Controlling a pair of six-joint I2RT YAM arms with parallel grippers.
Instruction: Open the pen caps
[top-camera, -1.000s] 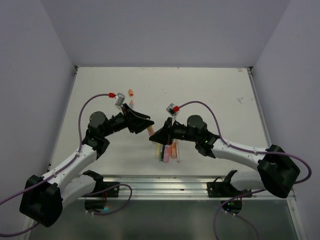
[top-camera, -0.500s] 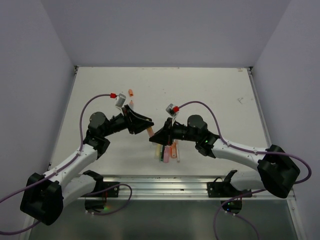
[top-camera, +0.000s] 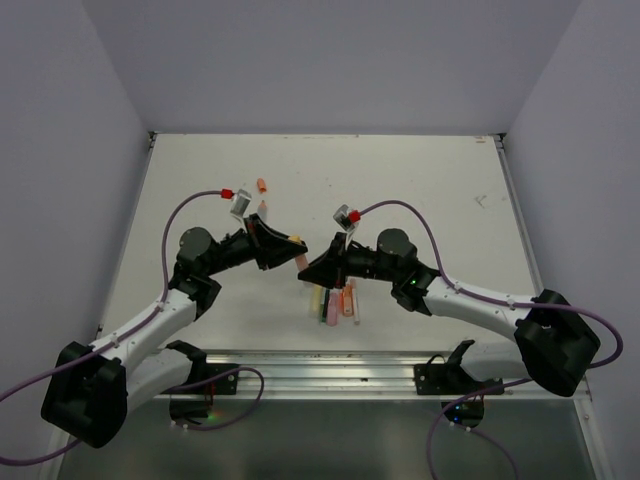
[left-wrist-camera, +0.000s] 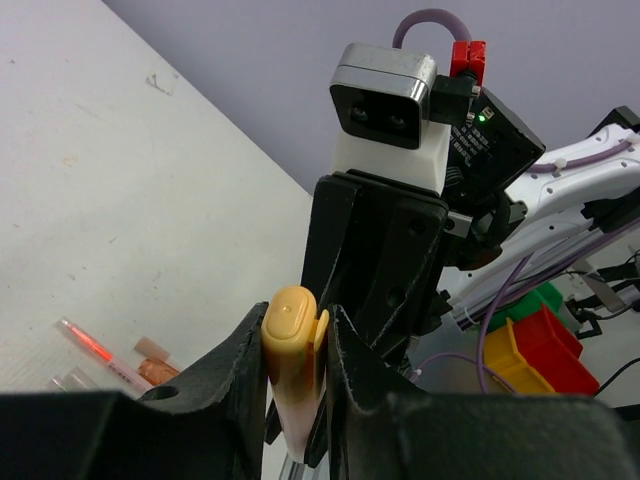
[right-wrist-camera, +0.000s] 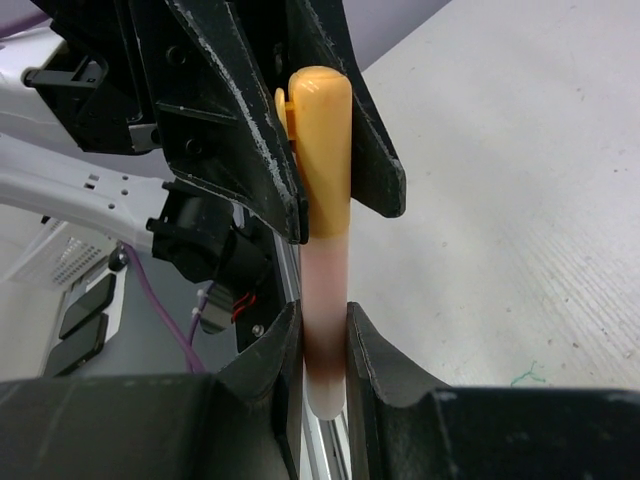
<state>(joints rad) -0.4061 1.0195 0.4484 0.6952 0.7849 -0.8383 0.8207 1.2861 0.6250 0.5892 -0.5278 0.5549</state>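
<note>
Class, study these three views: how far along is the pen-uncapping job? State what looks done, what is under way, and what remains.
Looks done: one small orange piece lies loose, possibly a pulled cap. Under way: the left gripper clamps the yellow cap, the right gripper holds that highlighter's body; the cap is not yet off. Remaining: the pens clustered near the right gripper.

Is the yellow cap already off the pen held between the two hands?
No, the yellow cap sits on the pen, the left hand clamping the cap and the right hand its barrel.
</note>
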